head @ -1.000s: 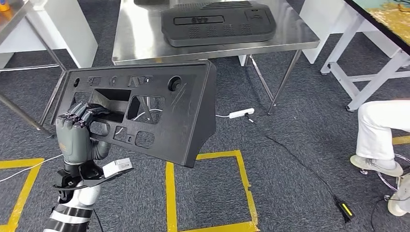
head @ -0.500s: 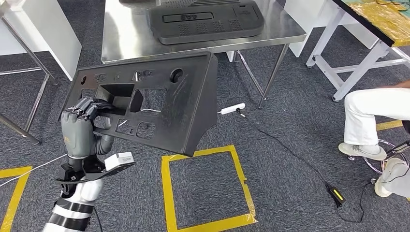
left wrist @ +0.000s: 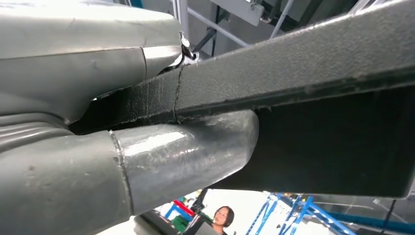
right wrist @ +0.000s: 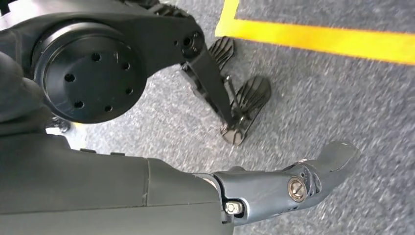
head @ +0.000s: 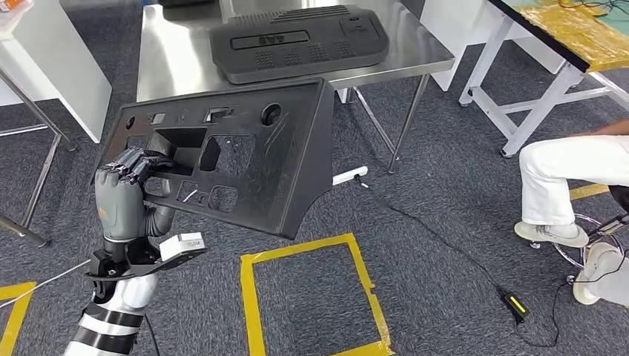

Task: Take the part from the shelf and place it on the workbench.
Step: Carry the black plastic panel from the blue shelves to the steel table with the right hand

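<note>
The part (head: 245, 159), a large black moulded panel with several cut-outs, hangs in the air in front of the robot, tilted, its upper edge near the front edge of the steel bench (head: 170, 59) but not resting on it. The left robot hand (head: 122, 193) holds it at its left end, dark fingers (head: 133, 163) hooked into one of the openings; in the left wrist view the thumb (left wrist: 186, 152) presses under the panel's edge. The right robot hand (right wrist: 293, 188) hangs low over the carpet, holding nothing, its fingers not visibly closed on anything.

The carry looks like the step in hand: the part is off the shelf and not yet set down. The next move would call for lifting it over the bench edge and finding bare steel, because a second black part (head: 297, 44) already lies across the middle of the bench.

Counted: two black parts, one held and one lying; one steel bench; one yellow tape square (head: 248, 297) on the floor, with parts of other tape markings; one seated person (head: 571, 178) to the right.
</note>
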Robot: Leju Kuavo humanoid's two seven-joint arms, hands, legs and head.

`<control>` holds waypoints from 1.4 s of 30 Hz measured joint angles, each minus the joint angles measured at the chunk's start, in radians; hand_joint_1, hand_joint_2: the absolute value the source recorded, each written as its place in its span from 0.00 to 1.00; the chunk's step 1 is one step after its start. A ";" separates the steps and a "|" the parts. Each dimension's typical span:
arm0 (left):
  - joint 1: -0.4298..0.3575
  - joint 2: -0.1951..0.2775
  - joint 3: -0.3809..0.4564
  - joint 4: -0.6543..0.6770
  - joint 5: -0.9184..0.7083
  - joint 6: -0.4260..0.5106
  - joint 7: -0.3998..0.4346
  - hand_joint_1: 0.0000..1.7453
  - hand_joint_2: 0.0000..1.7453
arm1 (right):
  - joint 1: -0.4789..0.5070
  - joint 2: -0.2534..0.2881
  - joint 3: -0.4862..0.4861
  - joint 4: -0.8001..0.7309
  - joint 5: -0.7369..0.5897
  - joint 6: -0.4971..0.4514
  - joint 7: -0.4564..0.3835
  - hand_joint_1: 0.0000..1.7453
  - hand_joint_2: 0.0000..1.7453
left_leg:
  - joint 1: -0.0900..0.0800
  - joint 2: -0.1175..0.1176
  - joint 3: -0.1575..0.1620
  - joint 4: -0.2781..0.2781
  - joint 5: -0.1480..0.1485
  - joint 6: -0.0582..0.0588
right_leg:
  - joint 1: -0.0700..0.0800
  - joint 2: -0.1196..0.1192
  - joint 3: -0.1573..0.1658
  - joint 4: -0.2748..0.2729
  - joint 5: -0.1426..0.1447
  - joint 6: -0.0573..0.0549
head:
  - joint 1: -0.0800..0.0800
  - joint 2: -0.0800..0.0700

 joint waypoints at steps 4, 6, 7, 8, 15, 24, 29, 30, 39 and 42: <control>-0.003 0.002 -0.004 0.003 -0.007 -0.005 0.007 1.00 0.00 | -0.001 -0.001 0.000 0.000 0.001 0.002 0.001 0.00 0.00 | -0.004 -0.006 0.030 -0.035 -0.034 0.036 | 0.003 -0.001 0.011 0.011 -0.007 0.025 | 0.004 0.000; -0.006 0.004 -0.004 0.003 -0.009 -0.006 0.011 1.00 0.00 | -0.002 0.000 0.000 0.000 0.002 0.002 0.001 0.00 0.00 | -0.003 -0.008 0.051 -0.040 -0.046 0.052 | 0.002 -0.006 -0.032 0.086 -0.007 0.031 | 0.005 0.000; -0.007 0.004 -0.004 0.003 -0.012 -0.006 0.012 1.00 0.00 | -0.003 0.001 0.000 0.000 0.004 0.003 0.001 0.00 0.00 | -0.003 -0.008 0.062 -0.043 -0.055 0.057 | 0.002 -0.008 -0.079 0.150 -0.013 0.032 | 0.007 0.000; -0.008 0.004 -0.004 0.005 -0.014 -0.006 0.014 1.00 0.00 | -0.003 0.002 0.000 0.000 0.005 0.003 0.001 0.00 0.00 | -0.004 -0.008 0.072 -0.044 -0.064 0.059 | 0.002 -0.009 -0.131 0.216 -0.026 0.031 | 0.008 0.000; -0.006 0.004 -0.006 0.022 -0.017 -0.008 0.018 1.00 0.00 | 0.013 0.001 0.000 0.000 0.006 0.003 0.001 0.00 0.00 | -0.007 -0.018 0.193 -0.058 -0.164 0.051 | 0.017 -0.016 -0.236 0.076 0.088 0.037 | 0.012 0.000; -0.003 0.006 -0.010 0.035 -0.017 -0.009 0.019 1.00 0.00 | 0.018 0.005 0.000 0.000 0.007 0.002 0.002 0.00 0.00 | -0.012 -0.006 0.099 0.170 -0.204 0.028 | 0.014 -0.006 -0.050 -0.038 0.096 -0.040 | 0.004 0.000; 0.002 0.009 -0.011 0.038 -0.016 -0.009 0.019 1.00 0.00 | 0.018 0.007 0.000 0.000 0.008 0.000 0.002 0.00 0.00 | -0.012 -0.005 0.003 0.172 -0.346 0.018 | 0.015 0.006 0.023 -0.051 0.048 -0.036 | 0.003 0.000; 0.002 0.010 -0.011 0.038 -0.016 -0.009 0.019 1.00 0.00 | 0.018 0.007 0.000 0.000 0.008 0.000 0.002 0.00 0.00 | -0.012 -0.005 0.001 0.170 -0.347 0.018 | 0.015 0.007 0.025 -0.051 0.047 -0.036 | 0.003 0.000; 0.000 0.022 -0.010 0.019 -0.016 -0.008 0.024 1.00 0.00 | 0.006 0.015 0.000 0.001 0.010 -0.006 -0.002 0.00 0.00 | -0.021 -0.006 0.020 -0.065 0.021 0.078 | 0.016 -0.004 -0.030 0.212 -0.025 0.029 | 0.010 0.000; 0.006 0.021 -0.009 0.019 -0.018 -0.009 0.024 1.00 0.00 | 0.005 0.016 0.001 0.001 0.010 -0.007 -0.002 0.00 0.00 | -0.018 -0.014 0.071 -0.069 -0.024 0.077 | 0.011 -0.009 -0.160 0.282 -0.125 0.015 | 0.011 0.000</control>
